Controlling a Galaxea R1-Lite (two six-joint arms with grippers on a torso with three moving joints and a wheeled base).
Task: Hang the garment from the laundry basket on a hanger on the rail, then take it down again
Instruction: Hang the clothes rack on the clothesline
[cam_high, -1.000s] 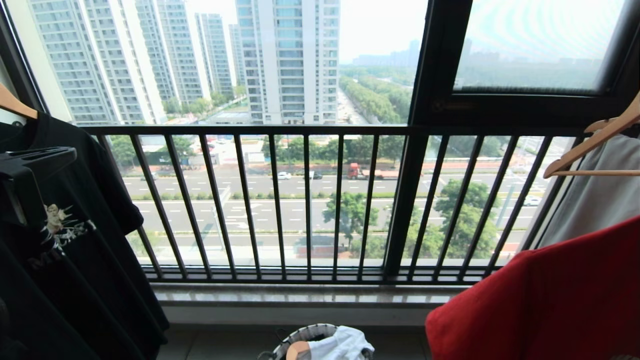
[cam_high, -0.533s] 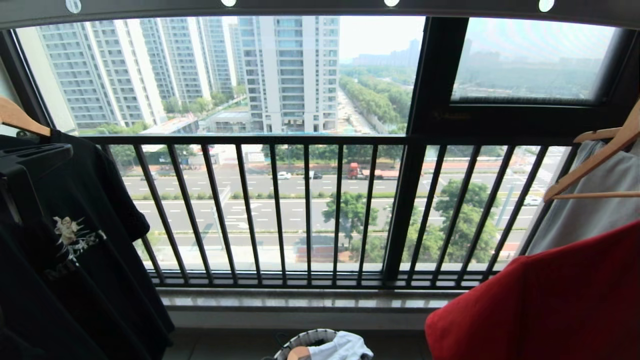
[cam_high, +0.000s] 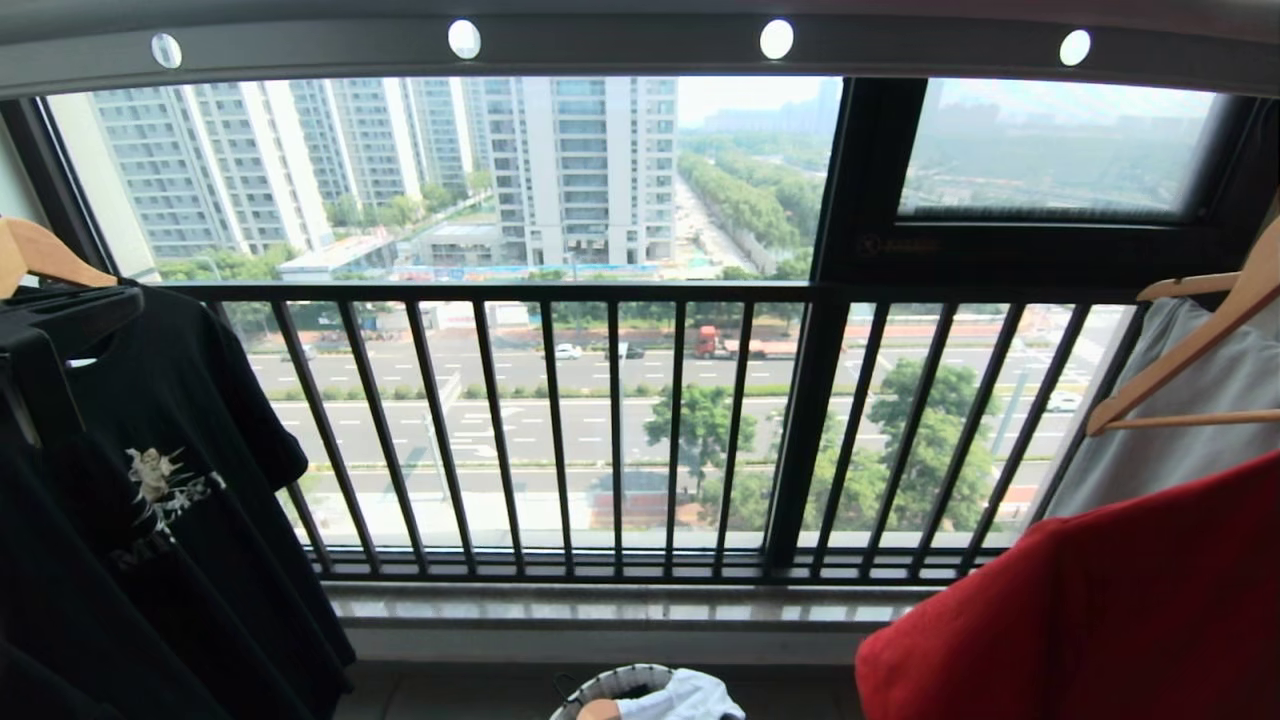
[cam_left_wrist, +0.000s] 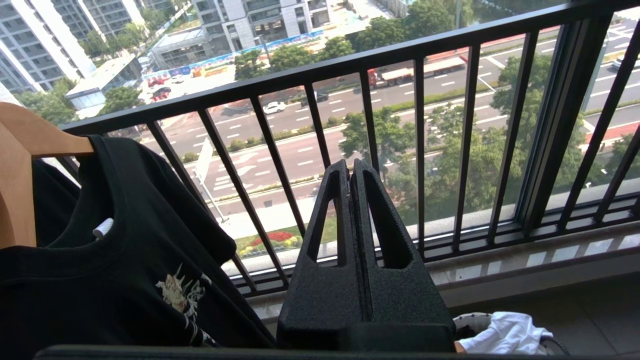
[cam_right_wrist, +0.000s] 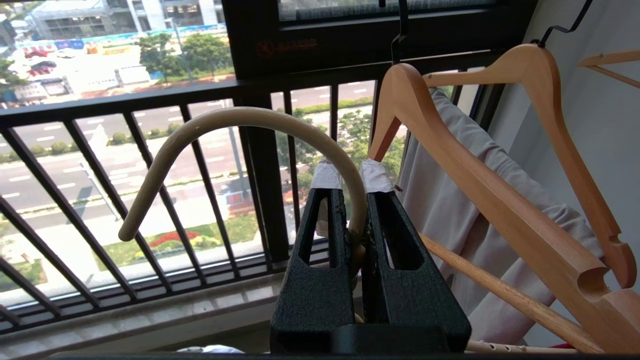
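At the balcony window, beneath the grey rail (cam_high: 620, 45) with its row of round bright holes, the right gripper (cam_right_wrist: 350, 175) stands clenched on the neck of the off-white hanger (cam_right_wrist: 240, 117), whose slim curved hook arches up and over above the taped fingertips. The red garment (cam_high: 1100, 600) fills the lower right corner of the head view, hanging below the rail and well clear of it, in front of the black railing (cam_high: 620, 420) of vertical bars. Just behind it on the right, a pale grey-green garment (cam_high: 1170, 440) drapes from light wooden hangers (cam_right_wrist: 480, 165), which hang just beside the right gripper. On the left side, the left gripper (cam_left_wrist: 351, 172) is clenched on nothing, its two black fingers pressed flat together and pointing toward the railing. Beside it a black printed T-shirt (cam_high: 170, 480) hangs on another wooden hanger. Down on the floor below the window sill, the white-weave laundry basket (cam_high: 600, 690) with its black rim shows at the bottom edge of the head view, a white cloth (cam_high: 690, 695) lying in it. Tower blocks and a wide road lie beyond the glass.
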